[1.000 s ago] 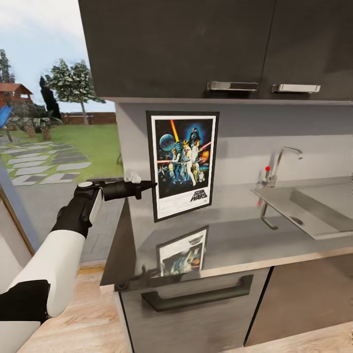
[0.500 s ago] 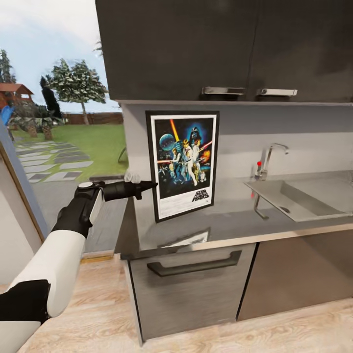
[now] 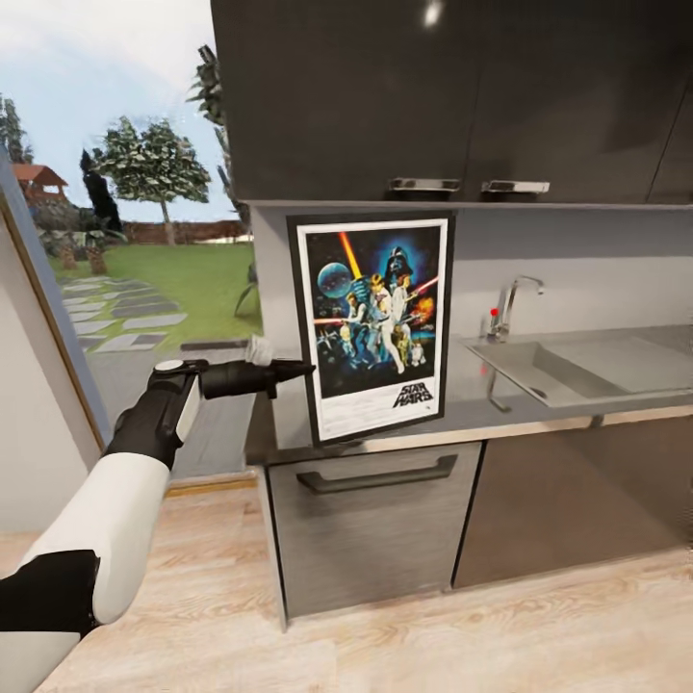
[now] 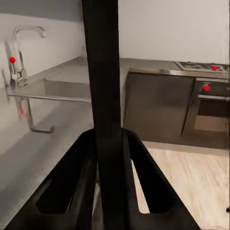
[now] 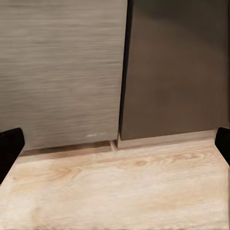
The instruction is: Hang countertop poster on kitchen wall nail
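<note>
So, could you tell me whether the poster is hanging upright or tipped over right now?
Upright. The poster stands vertical with its logo at the bottom, its left edge clamped in the left pincer, held in front of the countertop.

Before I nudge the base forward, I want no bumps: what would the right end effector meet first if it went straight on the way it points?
Probably the lower cabinet fronts, with wooden floor beneath. Open fingertips hold nothing; depth is unclear.
</note>
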